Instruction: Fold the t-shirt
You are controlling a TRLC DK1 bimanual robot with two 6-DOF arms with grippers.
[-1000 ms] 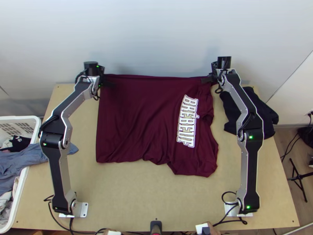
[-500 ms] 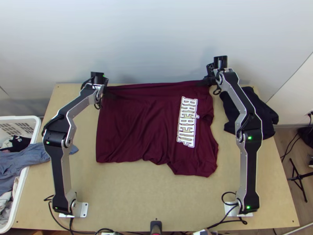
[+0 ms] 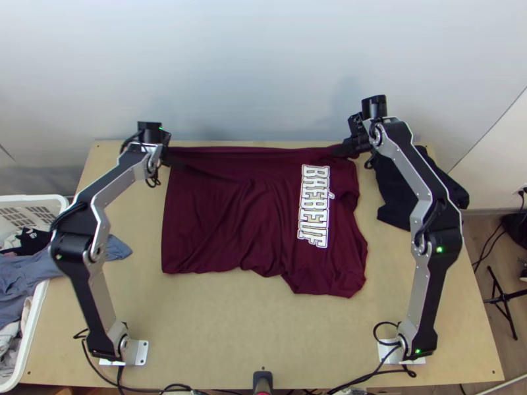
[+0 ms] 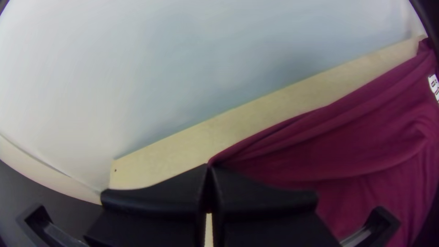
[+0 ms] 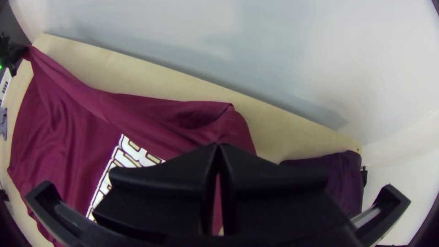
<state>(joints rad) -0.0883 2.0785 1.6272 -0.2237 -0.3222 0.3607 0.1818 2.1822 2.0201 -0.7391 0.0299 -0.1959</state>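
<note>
I'm clamping the shirt (image 3: 217, 227), its body lying mid-frame, with my left gripper (image 4: 209, 167) at upper left and right gripper (image 5: 218, 146) at upper right, risking a skewed fold if uneven tension slips the left pinch.

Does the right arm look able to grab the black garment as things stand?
Probably not: the right hand looks shut on the t-shirt. The black garment lies close by, partly below the right arm, so likely reachable once it lets go.
</note>
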